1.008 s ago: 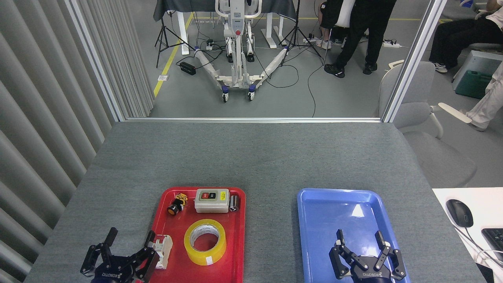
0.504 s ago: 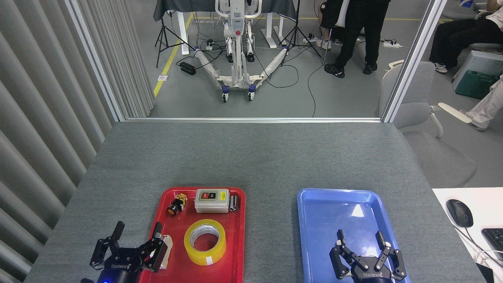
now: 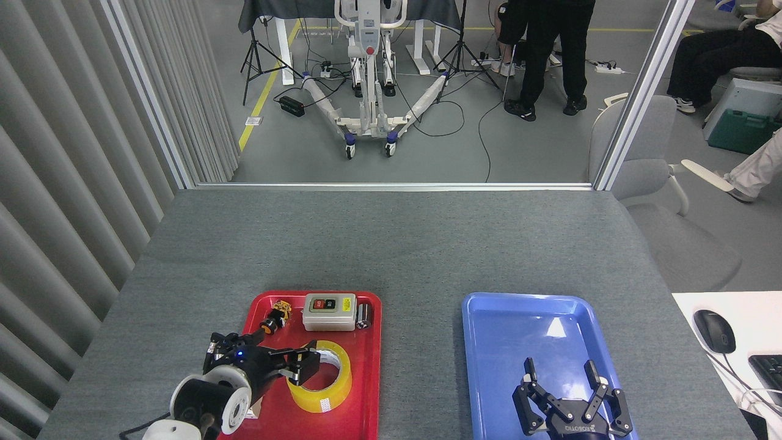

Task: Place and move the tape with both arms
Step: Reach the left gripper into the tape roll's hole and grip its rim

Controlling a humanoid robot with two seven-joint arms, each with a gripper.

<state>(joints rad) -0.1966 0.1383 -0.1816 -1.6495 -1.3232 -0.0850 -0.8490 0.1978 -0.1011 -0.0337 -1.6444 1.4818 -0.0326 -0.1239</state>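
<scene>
Nearest, the right hand (image 3: 565, 371) hangs open over the blue tray (image 3: 489, 342). Leftward, the left hand (image 3: 303, 365) reaches across the tape (image 3: 330, 391), which lies flat in the red tray (image 3: 366, 403); its grip cannot be judged. Beyond sits a grey switch box (image 3: 330, 311).

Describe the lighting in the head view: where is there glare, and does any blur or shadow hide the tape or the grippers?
Head view: even overhead light, soft shadows; a white glare patch sits on the blue tray. The tape and red tray are sharp. The left gripper is dark and partly covers the tape, so its fingers read poorly; the right gripper is crisp, fingers spread.
</scene>
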